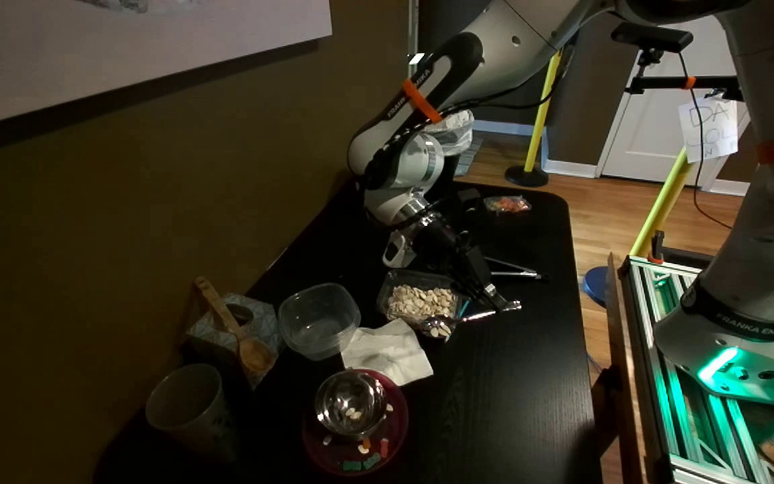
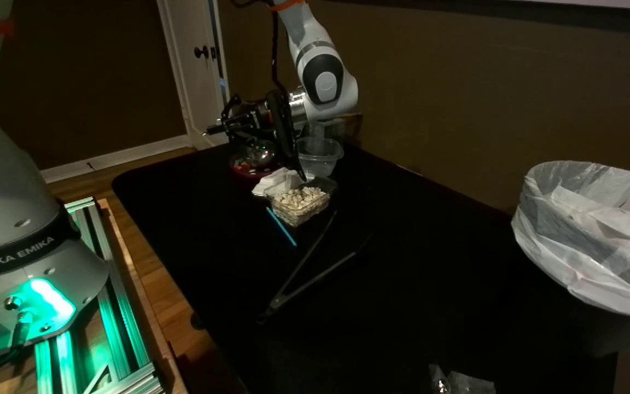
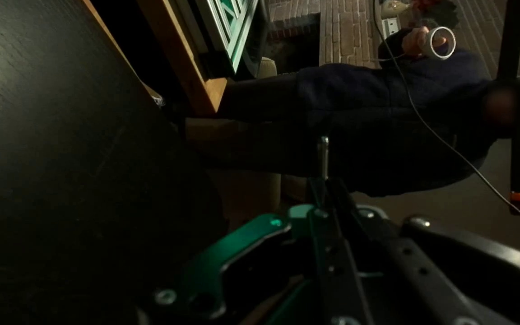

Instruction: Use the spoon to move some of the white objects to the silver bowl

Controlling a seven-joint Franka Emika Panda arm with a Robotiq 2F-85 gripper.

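My gripper (image 1: 492, 296) is shut on a metal spoon (image 1: 477, 316), held level in the air. The spoon's bowl carries a few white lumps and shows in front of the tray's edge in an exterior view. The white objects (image 1: 420, 300) are heaped in a clear rectangular tray; they also show in an exterior view (image 2: 299, 198). The silver bowl (image 1: 333, 396) stands on a dark red dish with a few white lumps inside; my gripper (image 2: 211, 132) partly hides the bowl (image 2: 260, 154). In the wrist view the fingertips (image 3: 325, 180) pinch the spoon's handle (image 3: 324, 155).
A white napkin (image 1: 387, 352) lies between tray and silver bowl. A clear container (image 1: 320, 319), a cup (image 1: 189, 410) and a box with a wooden spoon (image 1: 226, 316) stand along the wall. Tongs (image 2: 315, 279) and a blue stick (image 2: 282, 226) lie near the tray.
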